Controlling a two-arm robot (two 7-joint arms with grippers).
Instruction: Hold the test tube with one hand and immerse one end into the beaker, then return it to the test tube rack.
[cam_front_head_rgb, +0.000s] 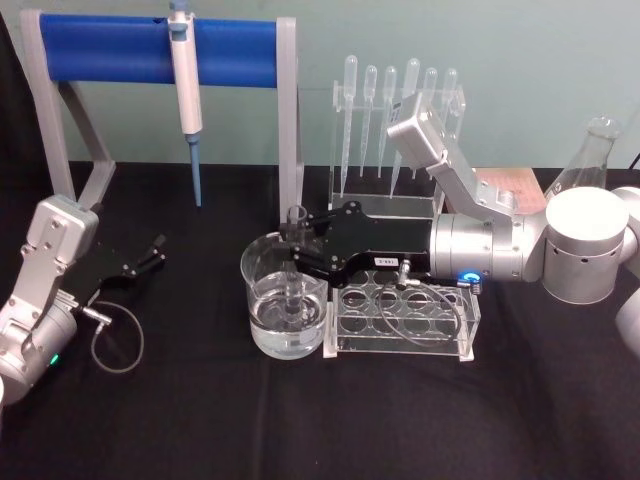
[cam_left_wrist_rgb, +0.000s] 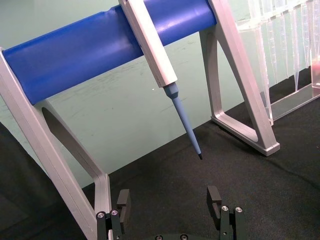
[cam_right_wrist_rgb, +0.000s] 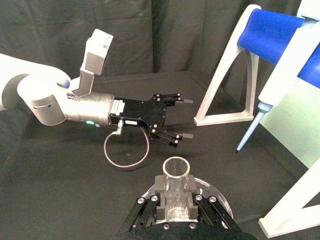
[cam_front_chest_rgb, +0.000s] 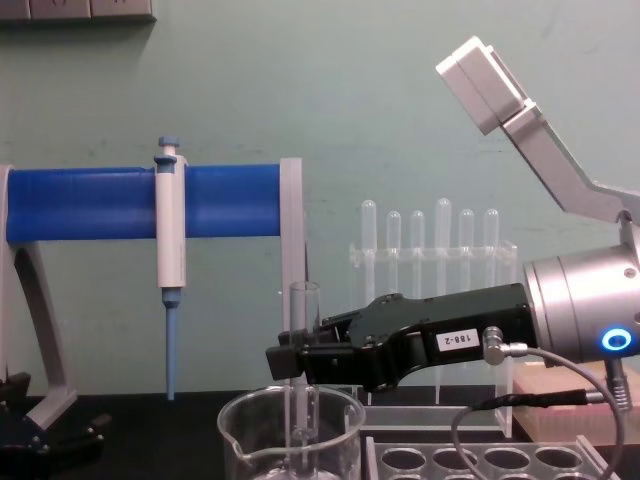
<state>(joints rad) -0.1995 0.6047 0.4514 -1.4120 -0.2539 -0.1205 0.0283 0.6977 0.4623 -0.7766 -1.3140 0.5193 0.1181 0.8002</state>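
Centre of head view: right gripper (cam_front_head_rgb: 297, 250) fingers clamped on test tube (cam_front_head_rgb: 296, 216), lower end down in beaker (cam_front_head_rgb: 262, 310). Dip step, I'd say. Next: lift clear, carry to rack (cam_front_head_rgb: 400, 345). Left gripper (cam_front_head_rgb: 153, 250) parked far left, fingers apart.

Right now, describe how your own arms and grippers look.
Both arms are silver cylinders ending in flat black two-fingered grippers. The right gripper carries a small white label and a blue light ring; the left gripper has a green light and a looping grey cable.
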